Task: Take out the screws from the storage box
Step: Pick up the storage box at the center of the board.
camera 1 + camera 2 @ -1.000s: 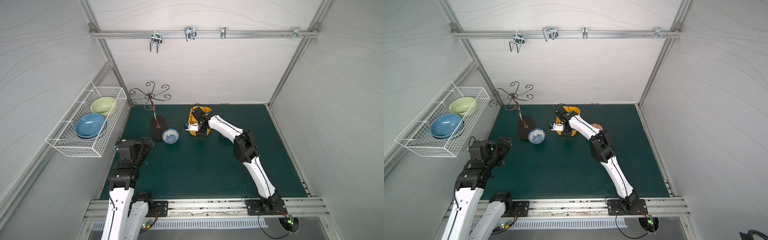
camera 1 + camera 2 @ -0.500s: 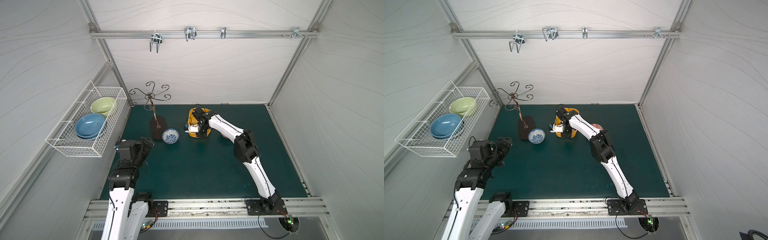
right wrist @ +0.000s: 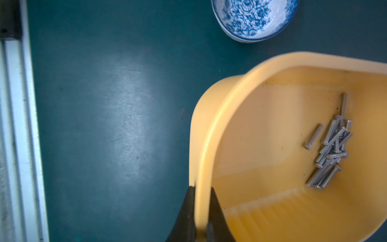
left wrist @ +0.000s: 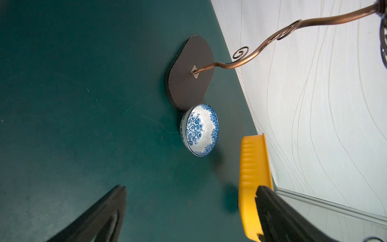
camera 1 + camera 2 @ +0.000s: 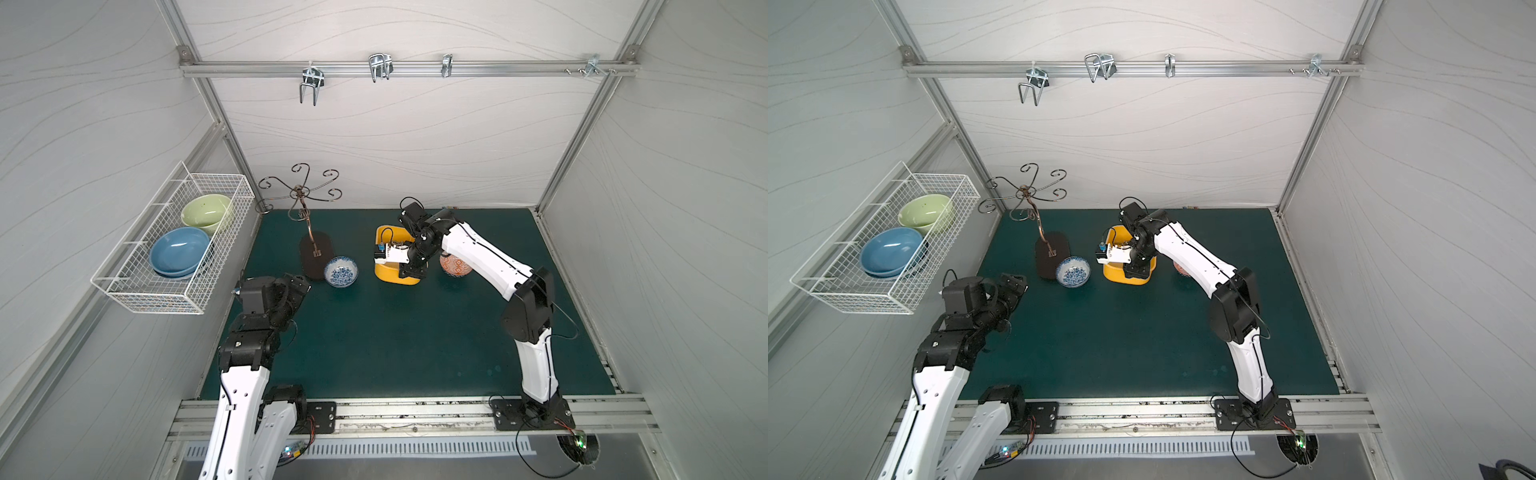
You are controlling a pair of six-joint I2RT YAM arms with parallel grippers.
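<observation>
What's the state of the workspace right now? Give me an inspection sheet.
Surface: green mat, scuffed, with a patch of glare.
Job's things: storage box holds the screws, heaped together inside.
Clutter: blue-and-white bowl beside the box; red patterned bowl partly behind the right arm; hook stand next to the blue-and-white bowl.
Grippers: right gripper shut on the storage box's rim; left gripper open, empty, away from the box.
Cables: black cable looping above the right arm's wrist.
Surroundings: wire basket on the wall, holding a green bowl and a blue bowl; overhead rail with hooks.
</observation>
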